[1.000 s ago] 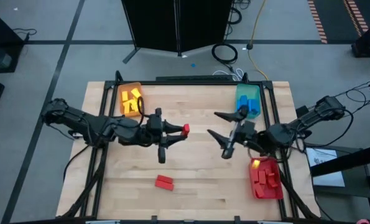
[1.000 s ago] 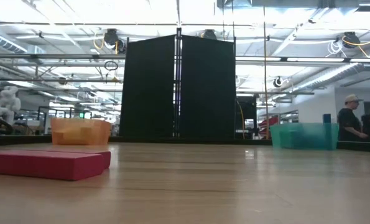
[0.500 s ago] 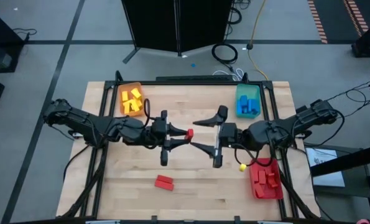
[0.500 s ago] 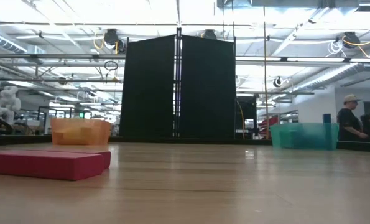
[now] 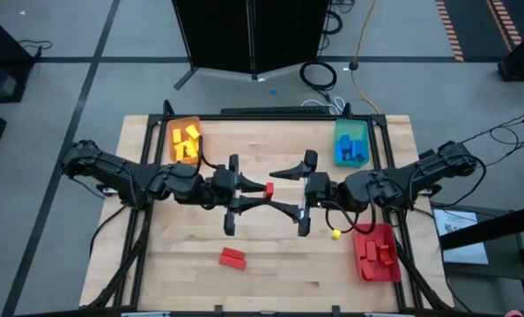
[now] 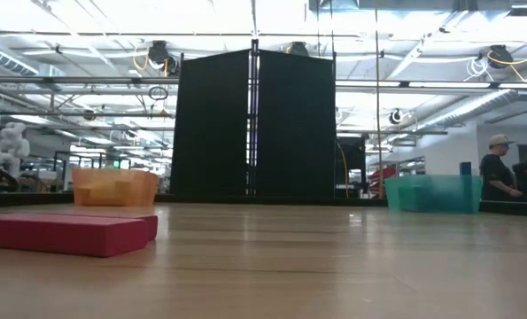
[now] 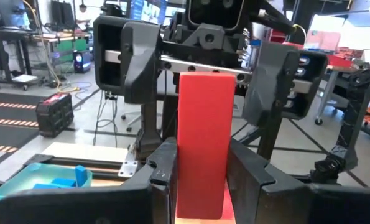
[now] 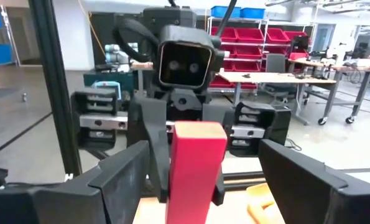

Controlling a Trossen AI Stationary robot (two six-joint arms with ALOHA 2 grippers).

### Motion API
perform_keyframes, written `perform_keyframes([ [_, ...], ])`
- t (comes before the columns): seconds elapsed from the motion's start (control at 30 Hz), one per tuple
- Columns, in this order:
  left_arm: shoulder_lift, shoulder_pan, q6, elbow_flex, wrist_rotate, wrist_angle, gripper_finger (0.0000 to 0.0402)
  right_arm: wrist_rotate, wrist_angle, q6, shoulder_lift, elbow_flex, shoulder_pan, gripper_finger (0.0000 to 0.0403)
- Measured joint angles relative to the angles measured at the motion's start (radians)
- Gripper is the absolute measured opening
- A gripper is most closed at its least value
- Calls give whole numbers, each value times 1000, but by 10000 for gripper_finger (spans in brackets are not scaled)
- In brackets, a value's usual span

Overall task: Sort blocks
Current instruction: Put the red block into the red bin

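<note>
One red block [image 5: 268, 187] sits clamped in the left end effector [image 5: 260, 188] (right end effector [image 5: 290, 190] spread around it).

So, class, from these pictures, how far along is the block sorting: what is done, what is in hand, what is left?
Done: yellow blocks lie in the orange tray, blue blocks in the teal tray, red blocks in the red tray.
In hand: the left gripper holds a red block at mid-table, facing the open right gripper.
Left: two red blocks on the table.
</note>
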Motion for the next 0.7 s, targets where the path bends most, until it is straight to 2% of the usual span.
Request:
perform_keyframes([
  [0.17, 2, 1, 1, 0, 0, 0, 84, -11, 11, -2, 0, 0, -10, 289],
  [0.3, 3, 0, 2, 0, 0, -2, 84, -31, 12, -2, 0, 0, -20, 269],
  [0.7, 3, 4, 23, 0, 0, -2, 84, -80, -5, -9, 10, 0, -42, 141],
])
